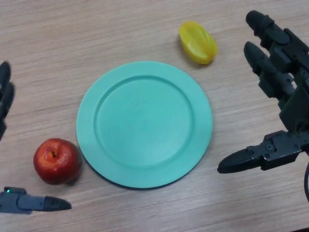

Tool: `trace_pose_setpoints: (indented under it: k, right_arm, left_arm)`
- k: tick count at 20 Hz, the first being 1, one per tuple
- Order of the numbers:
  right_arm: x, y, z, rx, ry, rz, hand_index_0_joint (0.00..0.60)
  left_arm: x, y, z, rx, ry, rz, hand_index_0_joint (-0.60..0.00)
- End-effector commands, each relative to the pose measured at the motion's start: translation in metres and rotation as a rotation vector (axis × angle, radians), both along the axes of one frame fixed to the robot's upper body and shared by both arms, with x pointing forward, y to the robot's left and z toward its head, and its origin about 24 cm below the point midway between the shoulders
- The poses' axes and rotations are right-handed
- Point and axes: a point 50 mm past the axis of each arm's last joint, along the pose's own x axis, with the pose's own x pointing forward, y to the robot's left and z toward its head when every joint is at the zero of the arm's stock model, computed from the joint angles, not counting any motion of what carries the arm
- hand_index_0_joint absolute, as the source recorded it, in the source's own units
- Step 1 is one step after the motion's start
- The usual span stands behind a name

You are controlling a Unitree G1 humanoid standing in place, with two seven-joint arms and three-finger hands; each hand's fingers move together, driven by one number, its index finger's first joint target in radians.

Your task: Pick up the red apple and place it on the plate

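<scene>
A red apple (57, 161) sits on the wooden table just left of the teal plate (144, 123), touching or nearly touching its rim. The plate is bare. My left hand (29, 203) shows at the left edge, its thumb below the apple and its fingers (5, 92) above it; it is open and holds nothing. My right hand (275, 72) is open and empty to the right of the plate, fingers straight, thumb (246, 158) pointing toward the plate.
A yellow fruit (198, 42) lies on the table beyond the plate's upper right rim, left of my right hand's fingers.
</scene>
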Motion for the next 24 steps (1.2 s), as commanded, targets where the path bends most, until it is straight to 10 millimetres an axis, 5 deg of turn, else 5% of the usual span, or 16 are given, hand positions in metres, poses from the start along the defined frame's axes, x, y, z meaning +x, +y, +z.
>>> trace_pose_setpoints:
  k: [1,4,9,11,13,16,21,24]
  right_arm:
    - [-0.012,0.000,0.025,0.053,-0.214,0.033,0.000]
    - [-0.010,-0.001,0.022,-0.011,-0.185,-0.004,0.000]
    - [-0.009,-0.006,0.018,-0.064,-0.156,-0.045,0.000]
    - [-0.010,-0.008,0.018,-0.068,-0.157,-0.052,0.200]
    - [-0.010,-0.010,0.018,-0.071,-0.158,-0.063,0.367]
    - [-0.013,-0.016,0.017,-0.070,-0.154,-0.090,0.599]
    - [-0.014,-0.017,0.019,-0.067,-0.153,-0.095,0.600]
    - [-0.015,-0.016,0.019,-0.065,-0.150,-0.091,0.600]
  left_arm:
    - [-0.003,0.002,0.017,0.087,-0.207,0.017,0.000]
    - [0.022,-0.001,-0.015,0.049,-0.130,0.056,0.000]
    - [0.041,-0.005,-0.031,-0.006,-0.065,0.107,0.000]
    - [0.043,-0.004,-0.032,0.021,-0.064,0.144,0.000]
    - [0.044,-0.004,-0.035,0.052,-0.041,0.171,-0.199]
    - [0.041,-0.005,-0.051,0.108,0.149,0.158,-0.598]
    - [0.037,-0.003,-0.040,0.086,0.133,0.190,-0.600]
    - [0.033,-0.009,-0.014,0.109,0.033,0.180,-0.600]
